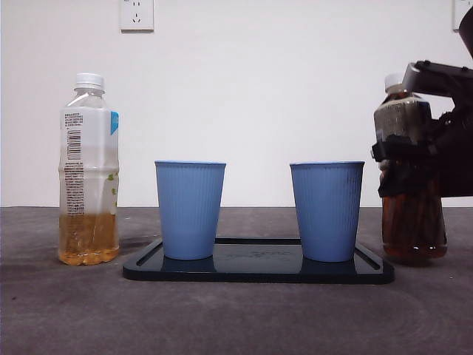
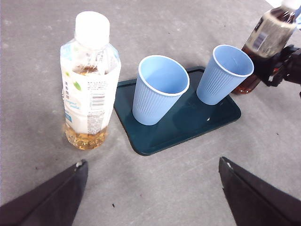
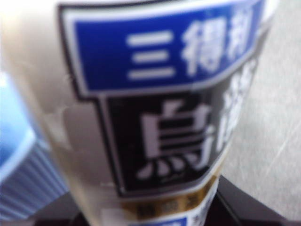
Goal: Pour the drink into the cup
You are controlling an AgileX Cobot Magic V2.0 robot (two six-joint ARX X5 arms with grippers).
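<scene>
1. Dark grey matte desk [image 1: 59, 310]: you see it carrying a flat dark rectangular plastic tray [image 1: 259, 268] at the middle.
2. Two blue ribbed paper cups stand upright on the tray, one toward its left end [image 1: 190, 209] and one toward its right end [image 1: 327, 211]. The left wrist view shows both cups empty.
3. A clear plastic bottle with a white cap and a white label [image 1: 89, 170] stands upright on the desk, just left of the tray. Amber drink fills only its lower part.
4. A dark-tea plastic bottle with a white cap and a dark label [image 1: 412, 222] is being set down on the desk, just right of the tray and near the right cup.
5. The right claw [image 1: 432, 140] is at this dark bottle's upper body. Its label fills the right wrist view [image 3: 160, 103]; the jaws are clamped on it.
6. The left claw [image 2: 153, 195] hovers above the desk on the near side of the clear bottle, jaws wide apart and holding nothing.
</scene>
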